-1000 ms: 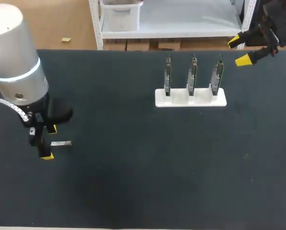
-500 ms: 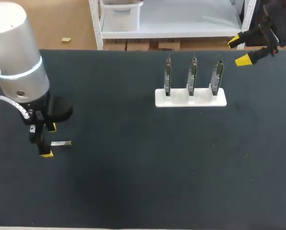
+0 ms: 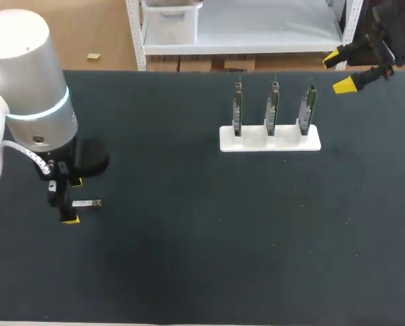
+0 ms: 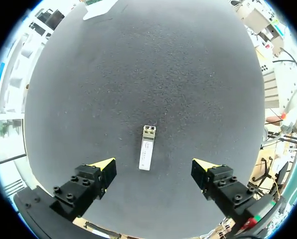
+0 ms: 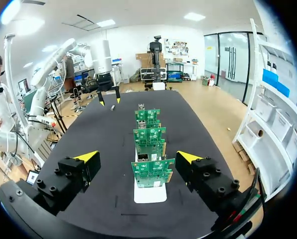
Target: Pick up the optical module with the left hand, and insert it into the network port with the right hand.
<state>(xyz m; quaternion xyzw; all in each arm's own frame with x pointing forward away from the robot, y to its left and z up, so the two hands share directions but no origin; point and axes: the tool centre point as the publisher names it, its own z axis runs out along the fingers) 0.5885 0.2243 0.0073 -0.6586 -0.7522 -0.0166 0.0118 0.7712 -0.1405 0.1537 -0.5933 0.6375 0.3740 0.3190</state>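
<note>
**Desk stock: one optical module, one board rack, two grippers**

- Desk point(image 3: 202, 265): dark, matte top that carries every item below.
- Optical module point(image 3: 87, 203): small silver oblong lying flat near the desk's left edge, about midway between the far and near edges. In the left wrist view the optical module point(image 4: 147, 154) lies lengthwise between the fingers and runs on ahead of them, its latch end pointing away from the gripper.
- Left gripper point(image 3: 72, 202): at the module's left end. The left gripper point(image 4: 153, 167) has its fingers spread wide, one yellow tip point(image 4: 104, 166) on each side of the module and neither touching it. It holds nothing.
- White rack point(image 3: 270, 140): toward the far edge, right of the middle and well apart from the module. It holds three green circuit boards point(image 3: 274, 107) upright, side by side in a row.
- Right gripper point(image 3: 339, 71): over the desk's far right corner, just beside the rack's right end. The right gripper point(image 5: 137, 157) has its fingers spread and holds nothing. Its wrist view looks along the row of boards, with the nearest board point(image 5: 152, 172) ahead of it.
- Network port: small silver cage visible on the boards.
</note>
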